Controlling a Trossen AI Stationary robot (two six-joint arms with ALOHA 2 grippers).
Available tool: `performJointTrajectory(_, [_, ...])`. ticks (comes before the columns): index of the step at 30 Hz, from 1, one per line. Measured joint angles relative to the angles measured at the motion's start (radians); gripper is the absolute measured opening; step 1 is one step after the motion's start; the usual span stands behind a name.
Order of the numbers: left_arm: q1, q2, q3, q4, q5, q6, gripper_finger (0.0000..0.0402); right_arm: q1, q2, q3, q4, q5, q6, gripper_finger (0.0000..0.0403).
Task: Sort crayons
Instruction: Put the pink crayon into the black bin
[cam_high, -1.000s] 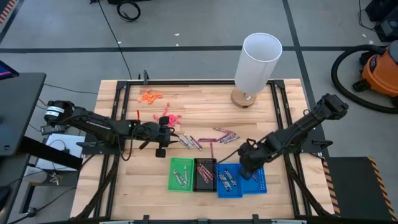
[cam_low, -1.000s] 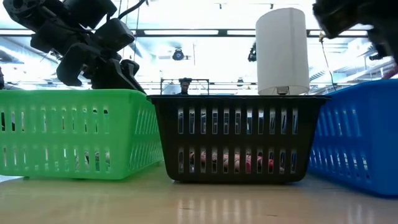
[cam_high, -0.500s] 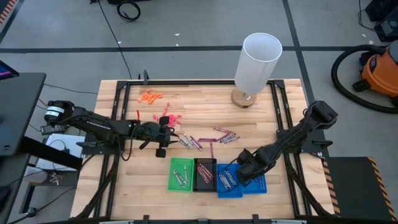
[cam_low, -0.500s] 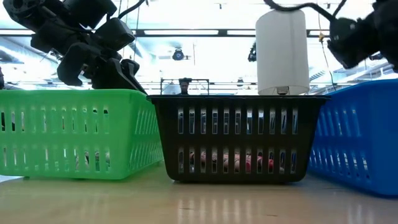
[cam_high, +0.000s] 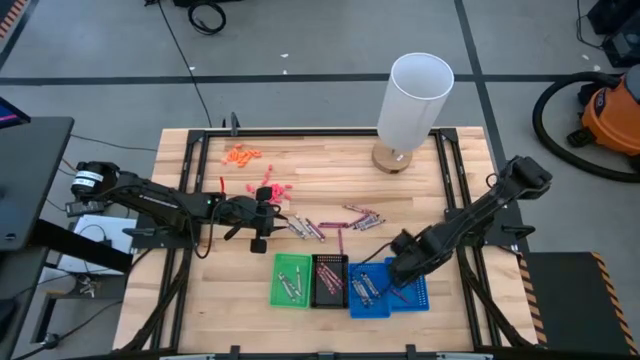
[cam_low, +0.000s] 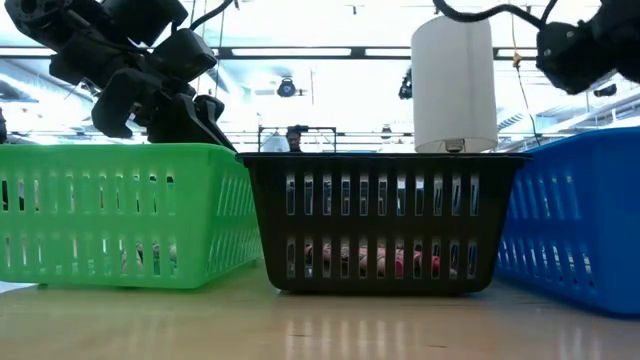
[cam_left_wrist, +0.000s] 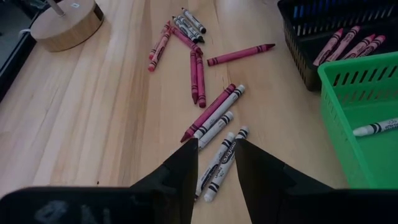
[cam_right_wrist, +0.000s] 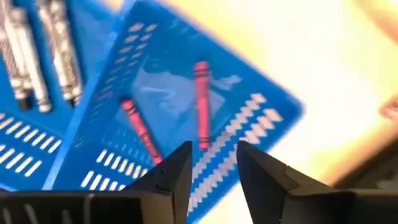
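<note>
Loose crayons (cam_high: 310, 228) (cam_left_wrist: 211, 115), grey and pinkish-red, lie flat on the wooden table beyond four small trays: green (cam_high: 292, 280), black (cam_high: 328, 281) and two blue (cam_high: 367, 291) (cam_high: 412, 293). My left gripper (cam_high: 266, 226) (cam_left_wrist: 213, 149) hovers open at the left of the loose crayons, with a pair of grey ones (cam_left_wrist: 217, 168) below its fingers. My right gripper (cam_high: 402, 270) (cam_right_wrist: 213, 149) points down, open, over the right blue tray (cam_right_wrist: 186, 74), where two pinkish-red crayons (cam_right_wrist: 201, 102) (cam_right_wrist: 139, 129) lie flat. Silver crayons (cam_right_wrist: 37, 56) lie in the neighbouring blue tray.
A tall white cylinder (cam_high: 415, 98) on a round wooden base stands at the far right. Orange bits (cam_high: 242, 154) and coral-pink bits (cam_high: 272, 190) lie at the far left. The green and black trays hold crayons too. Bare wood lies between the cylinder and the loose crayons.
My right gripper has sunk a little over the blue trays, and its wrist has turned. The left arm has kept still.
</note>
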Motion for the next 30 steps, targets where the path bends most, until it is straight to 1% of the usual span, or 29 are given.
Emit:
performJointTrajectory(4, [0.0,0.0,0.0,0.0,0.0,0.0,0.0117,-0.001,-0.058,0.0,-0.15,0.008,0.071,0.0127])
performJointTrajectory(8, [0.0,0.0,0.0,-0.005,0.0,0.0,0.0117,-0.016,-0.061,-0.003,-0.231,-0.082,0.045,0.0119])
performJointTrajectory(12, [0.0,0.0,0.0,-0.006,0.0,-0.002,0.0117,-0.036,-0.056,-0.077,-0.242,-0.171,0.027,0.0114])
performJointTrajectory(17, [0.0,0.0,0.0,-0.009,0.0,-0.007,0.0117,-0.057,-0.073,-0.201,-0.21,-0.19,0.056,0.0104])
performJointTrajectory(22, [0.0,0.0,0.0,-0.01,0.0,-0.011,0.0117,-0.103,-0.123,-0.322,-0.127,-0.128,0.113,0.0086])
performJointTrajectory(24, [0.0,0.0,0.0,-0.012,0.0,-0.011,0.0117,-0.116,-0.139,-0.357,-0.095,-0.119,0.13,0.0078])
performJointTrajectory(28, [0.0,0.0,0.0,-0.017,0.0,-0.013,0.0117,-0.131,-0.171,-0.367,-0.072,-0.049,0.156,0.006])
performJointTrajectory(30, [0.0,0.0,0.0,-0.017,0.0,-0.013,0.0117,-0.13,-0.195,-0.367,-0.068,0.011,0.193,0.0049])
